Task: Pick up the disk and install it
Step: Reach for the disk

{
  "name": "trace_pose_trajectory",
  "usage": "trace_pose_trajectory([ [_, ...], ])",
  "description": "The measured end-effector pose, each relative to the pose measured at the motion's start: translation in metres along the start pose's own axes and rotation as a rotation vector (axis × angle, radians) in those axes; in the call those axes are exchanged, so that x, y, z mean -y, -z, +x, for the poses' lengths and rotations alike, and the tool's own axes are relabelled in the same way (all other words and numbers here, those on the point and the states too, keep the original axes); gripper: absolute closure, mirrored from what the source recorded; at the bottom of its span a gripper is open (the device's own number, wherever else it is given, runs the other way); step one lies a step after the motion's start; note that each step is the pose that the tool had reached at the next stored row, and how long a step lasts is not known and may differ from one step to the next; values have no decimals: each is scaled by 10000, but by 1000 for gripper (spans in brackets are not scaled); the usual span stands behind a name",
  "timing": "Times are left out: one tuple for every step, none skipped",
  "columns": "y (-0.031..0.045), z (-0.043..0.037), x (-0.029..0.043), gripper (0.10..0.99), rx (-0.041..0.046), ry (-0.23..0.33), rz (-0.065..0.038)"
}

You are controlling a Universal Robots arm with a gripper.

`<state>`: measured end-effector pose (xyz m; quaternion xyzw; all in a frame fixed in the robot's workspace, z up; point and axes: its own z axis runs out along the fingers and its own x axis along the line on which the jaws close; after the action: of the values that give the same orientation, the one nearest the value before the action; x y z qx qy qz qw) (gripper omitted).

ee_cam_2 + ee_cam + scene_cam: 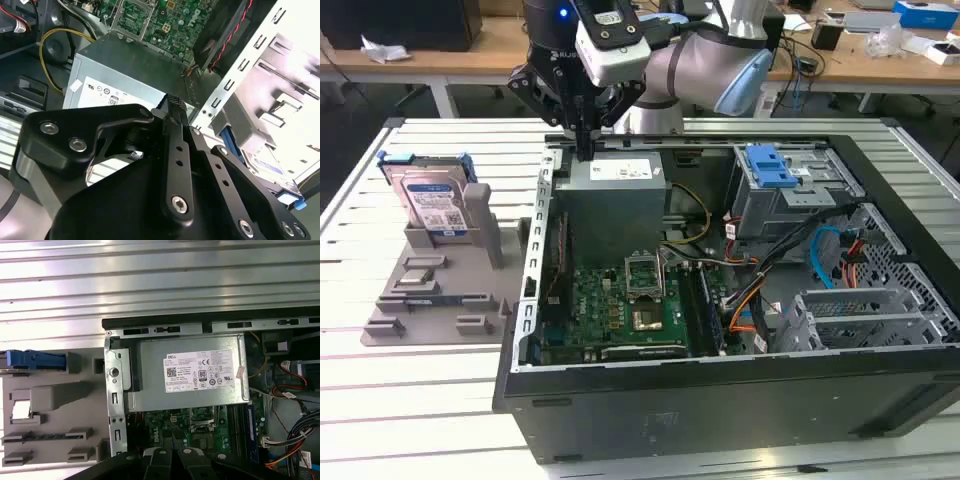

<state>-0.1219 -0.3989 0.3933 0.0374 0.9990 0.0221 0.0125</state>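
The disk (432,203) is a silver drive with a blue-and-white label and blue side rails. It stands upright in a grey holder (440,290) on the table, at the exterior view's left. My gripper (584,150) hangs to the right of it, over the back left corner of the open computer case (720,400), just above the grey power supply (615,190). Its fingers are shut together with nothing between them. In the second wrist view the fingers (173,107) meet at one tip, and the disk (265,165) lies beyond the case wall. The first wrist view catches the disk's blue rail (35,360) edge-on.
Inside the case are a green motherboard (620,300), cables, and a drive cage with a blue ridged latch (770,165) at the back right. The case wall (114,390) stands between my gripper and the holder. Wooden desks with clutter run behind the slatted metal table (410,390).
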Motion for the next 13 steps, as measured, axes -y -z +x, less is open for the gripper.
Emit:
trace_pose_trajectory([
  [1, 21, 2, 980, 0, 0, 0],
  [1, 48, 4, 980, 0, 0, 0],
  [2, 66, 5, 980, 0, -1, 1],
  [2, 94, 7, 980, 0, -1, 0],
  [3, 116, 9, 980, 0, 0, 0],
  [4, 132, 10, 980, 0, 1, 0],
  [4, 147, 11, 980, 0, 0, 0],
  [5, 170, 13, 980, 0, 0, 0],
  [5, 198, 15, 980, 0, 0, 1],
  [6, 223, 17, 980, 1, -1, 0],
  [6, 243, 18, 980, 0, -1, 0],
  [7, 279, 21, 980, 0, 0, 0],
  [9, 353, 26, 980, 1, 0, 0],
])
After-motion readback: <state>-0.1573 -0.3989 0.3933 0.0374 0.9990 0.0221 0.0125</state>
